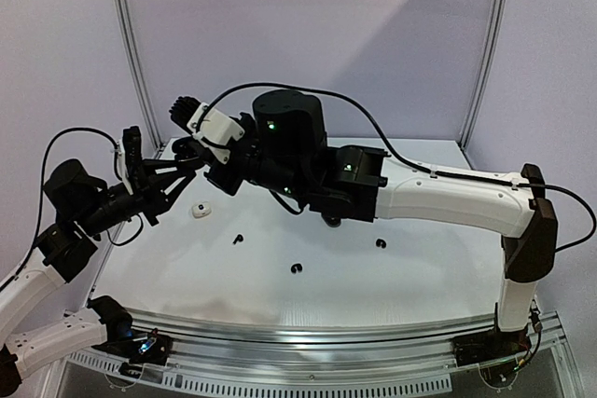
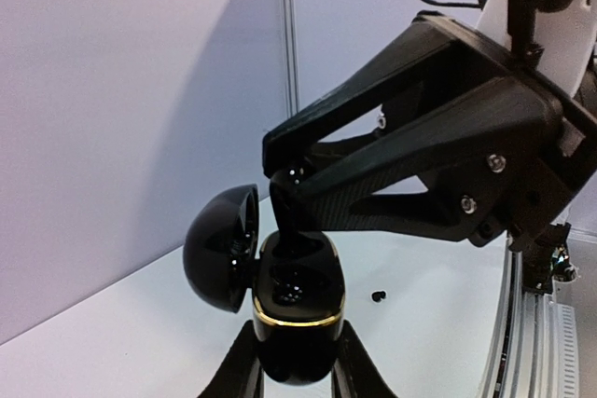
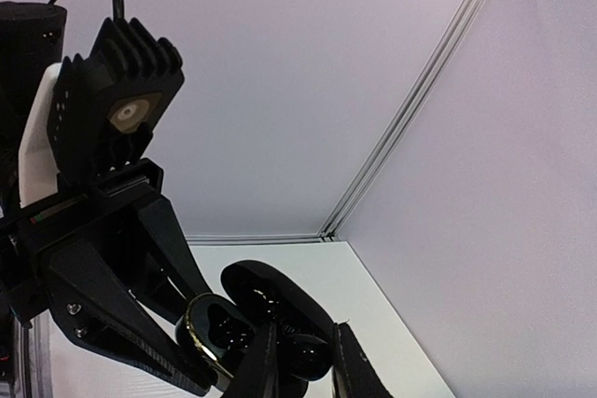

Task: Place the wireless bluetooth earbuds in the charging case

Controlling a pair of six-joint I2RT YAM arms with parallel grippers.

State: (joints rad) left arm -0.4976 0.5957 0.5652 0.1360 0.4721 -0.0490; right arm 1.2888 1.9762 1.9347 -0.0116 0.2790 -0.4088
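Arms raised, meeting: left pincer clamps open case, right pincer pinches earbud at its socket.

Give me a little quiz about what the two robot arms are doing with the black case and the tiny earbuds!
1. True or false: the lid of the black case is shut.
2. What is the right gripper pinching just above the case?
A) a black earbud
B) a white earbud
C) nothing
3. Fill in the blank: the case is held from below by the ____ gripper.

Key:
1. False. The lid is swung open to one side.
2. A
3. left. The left gripper has a finger on each side of the case.
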